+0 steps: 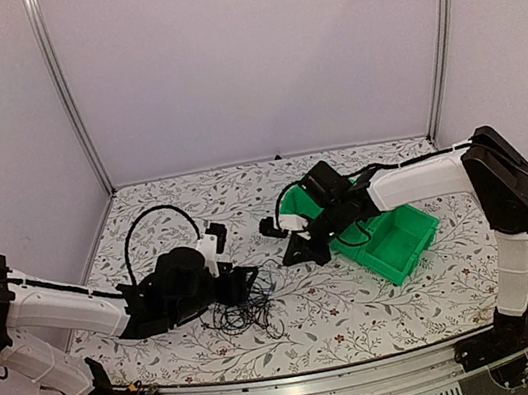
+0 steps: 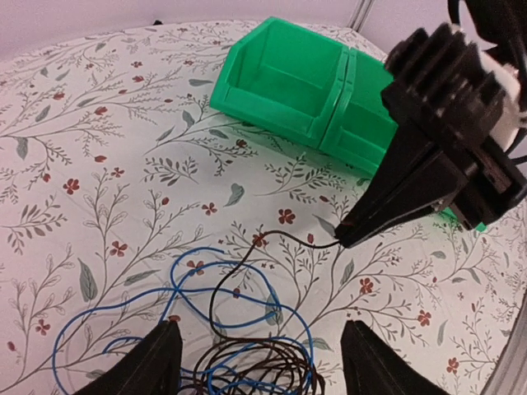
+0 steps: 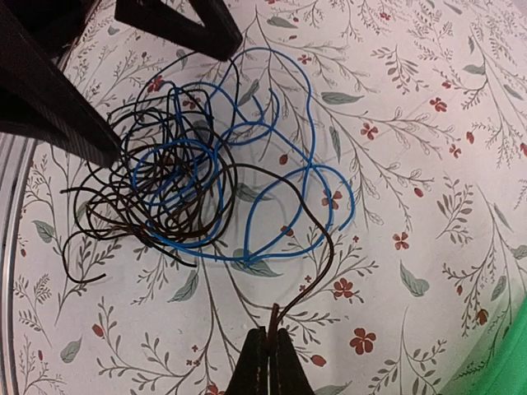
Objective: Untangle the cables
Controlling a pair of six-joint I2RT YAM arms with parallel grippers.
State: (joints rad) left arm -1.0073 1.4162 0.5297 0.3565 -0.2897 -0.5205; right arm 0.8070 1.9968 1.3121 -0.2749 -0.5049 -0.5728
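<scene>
The left end effector (image 1: 246,282) sits low over the floral tabletop (image 1: 365,317), left of centre in the top view. Its jaws stand wide apart and hold nothing. In the left wrist view its two fingers (image 2: 156,362) flank the near part of the tangle, one on each side. Whether either finger touches a strand cannot be determined.

The cables (image 1: 248,312) lie on the tabletop directly at the left end effector, toward the front of the work area. They form one loose tangle in two colours. A dark cable (image 3: 107,206) makes up a dense coil of many overlapping loops. A blue cable (image 3: 306,90) weaves through that coil and spreads in wider loops on the side facing the right end effector (image 3: 268,362). One free run of the dark cable leaves the coil, crosses the blue loops and ends at the right end effector.

The right end effector is fully closed on that run, pinching the strand at its fingertips. It sits low over the tabletop between the tangle and the green bin (image 1: 403,240), apart from the coil itself.

The green bin stands right of centre. The right arm reaches across its left part.
</scene>
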